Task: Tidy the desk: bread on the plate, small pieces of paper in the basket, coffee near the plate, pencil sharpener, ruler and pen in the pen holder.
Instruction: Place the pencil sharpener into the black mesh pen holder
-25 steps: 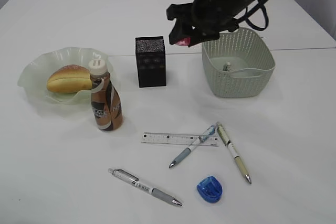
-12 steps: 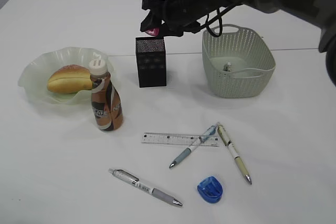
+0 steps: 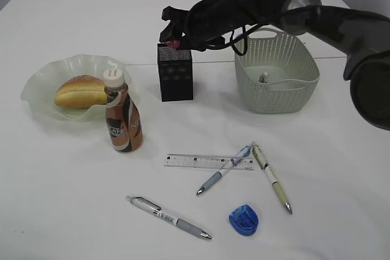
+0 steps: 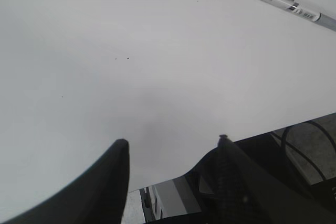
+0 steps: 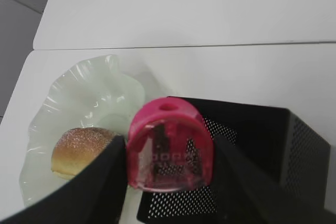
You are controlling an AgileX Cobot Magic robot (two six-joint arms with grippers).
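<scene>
Your right gripper point(image 5: 169, 156) is pinching the pink pencil sharpener point(image 5: 167, 146) over the pen holder's point(image 5: 252, 145) opening, toward its far rim (left gripper point(image 4: 170, 148) gaping, empty); releasing now is risking a bounce onto the table point(image 3: 73, 199).

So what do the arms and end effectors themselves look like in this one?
The right arm is black and glossy with a grey joint band and looped black cables. Its end effector has matte black fingers, as does the left end effector, beside black cabling.

White desk point(image 3: 61, 199) bearing plate point(image 3: 36, 89), coffee bottle point(image 3: 124, 120), pen holder point(image 3: 175, 72), basket point(image 3: 277, 74), ruler point(image 3: 195, 161), three pens point(image 3: 169, 217), blue sharpener point(image 3: 244, 219).
</scene>
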